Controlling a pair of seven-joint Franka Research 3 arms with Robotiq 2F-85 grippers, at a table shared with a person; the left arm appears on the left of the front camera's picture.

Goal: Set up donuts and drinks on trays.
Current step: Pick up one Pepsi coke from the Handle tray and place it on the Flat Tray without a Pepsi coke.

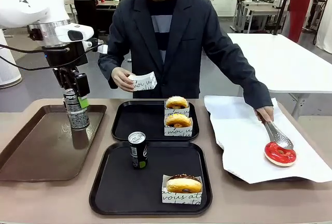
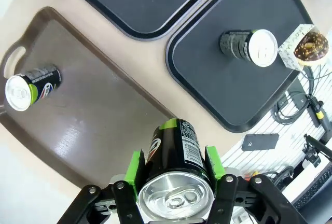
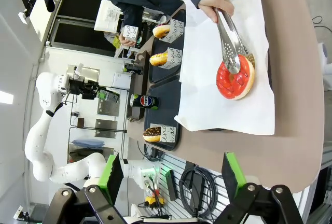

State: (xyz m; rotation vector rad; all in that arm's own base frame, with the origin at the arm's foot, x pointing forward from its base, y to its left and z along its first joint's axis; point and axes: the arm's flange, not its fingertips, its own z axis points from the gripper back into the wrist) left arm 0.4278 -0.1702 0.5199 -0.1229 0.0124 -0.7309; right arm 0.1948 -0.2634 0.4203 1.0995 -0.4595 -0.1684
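— Where's the open room, and where are the rims?

— The brown tray [image 1: 36, 151] at the table's left is mostly bare; in the left wrist view one loose can [image 2: 31, 85] lies at its 9 o'clock end by the handle cut-out. The near black tray [image 1: 114, 193] has free floor across its left half — a standing can [image 1: 138, 150] sits at about 12 o'clock, a sleeved chocolate donut [image 1: 182, 183] at 4 o'clock, near the rim. The far black tray [image 1: 129, 123] is bare on its left, with two sleeved yellow donuts [image 1: 177, 111] stacked along its 3 o'clock edge. The two black trays lie just beside each other, rims nearly touching.

— And the claws?

— The left gripper [image 2: 174, 169] is clenched on a Pepsi can [image 1: 76, 109], green pads on both sides, holding it upright above the brown tray's far right part. The right gripper [image 3: 174, 175] stands wide apart, nothing between its fingers.

— The person?

— One hand [image 1: 122, 79] holds an empty paper sleeve [image 1: 143, 81] — the other hand [image 1: 265, 113] works tongs [image 1: 277, 135] on a red donut [image 1: 280, 153] at 5 o'clock on the white paper sheet [image 1: 238, 151].
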